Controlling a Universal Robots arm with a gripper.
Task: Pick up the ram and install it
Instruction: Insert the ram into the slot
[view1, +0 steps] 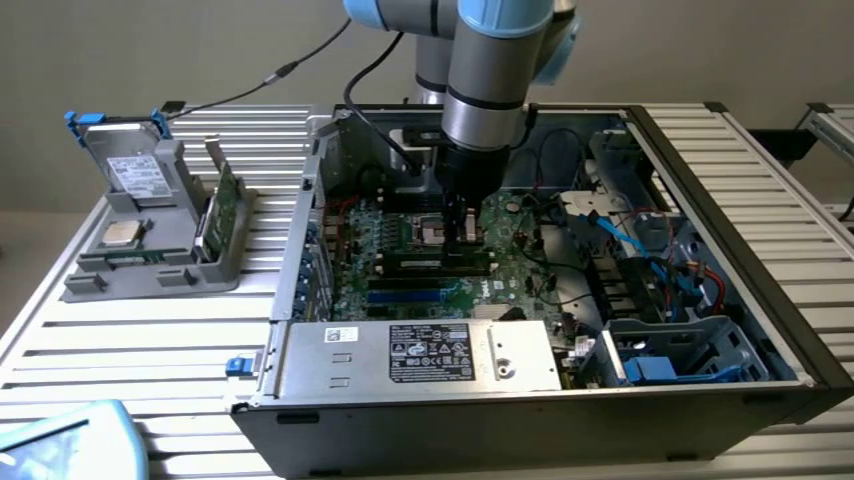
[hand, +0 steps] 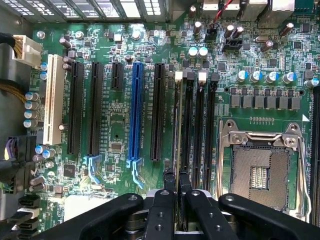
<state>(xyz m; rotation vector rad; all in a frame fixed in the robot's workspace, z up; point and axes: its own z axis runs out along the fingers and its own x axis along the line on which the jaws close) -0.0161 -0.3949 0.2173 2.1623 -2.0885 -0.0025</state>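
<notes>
One Universal Robots arm (view1: 487, 70) reaches straight down into an open computer case (view1: 534, 435) that lies on a slatted table (view1: 134, 350). Its gripper (view1: 465, 232) hangs over the middle of the green motherboard (view1: 521, 240), close beside the processor socket (view1: 430, 225).

In the wrist view, the gripper (hand: 176, 176) has its two black fingers (hand: 169, 182) drawn almost together, clamped on the ram (hand: 176, 145). The ram is seen edge-on as a thin pale line running away from the fingertips. It stands upright along the first of four black memory slots (hand: 197, 125), the one nearest a long black expansion slot (hand: 157, 112). Its far end lies by that slot's white latch (hand: 178, 76). Whether the ram's lower edge is seated in the slot or only held just above it cannot be told.

The open processor socket (hand: 260, 172), framed in silver, lies on the other side of the memory slots. A blue expansion slot (hand: 136, 115) and a white one (hand: 54, 105) lie farther off across the board.

At the exterior view's left, well apart from the case, a gray holder (view1: 147, 275) rests on the table. It carries a small silver processor chip (view1: 123, 233) and a broader green card (view1: 218, 210) standing on edge. A silver power supply (view1: 414, 350) with a dark label fills the near end of the case.
</notes>
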